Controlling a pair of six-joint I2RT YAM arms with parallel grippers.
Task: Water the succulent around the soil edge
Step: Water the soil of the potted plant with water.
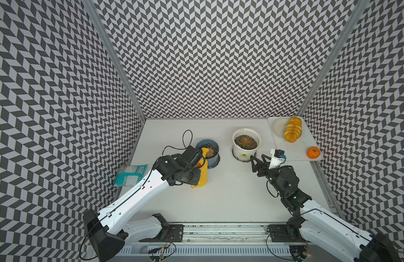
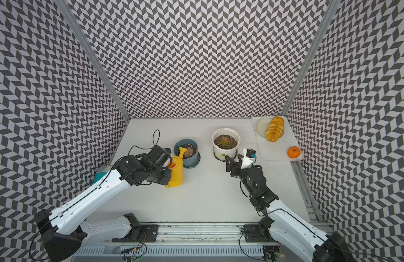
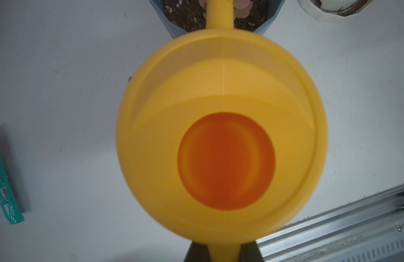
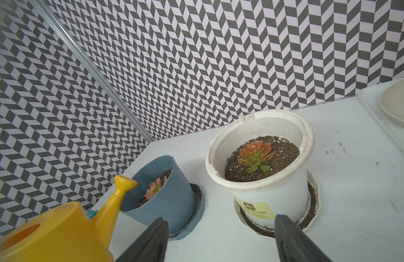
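Gripping the yellow watering can by its handle in the tightly clamped left gripper, with the spout reaching over the soil of the blue pot, just beside its pink succulent. Holding the right gripper with jaws wide apart on nothing, just beside the white pot housing the 2nd succulent.

Bright even light, soft shadows, watering can blurred.
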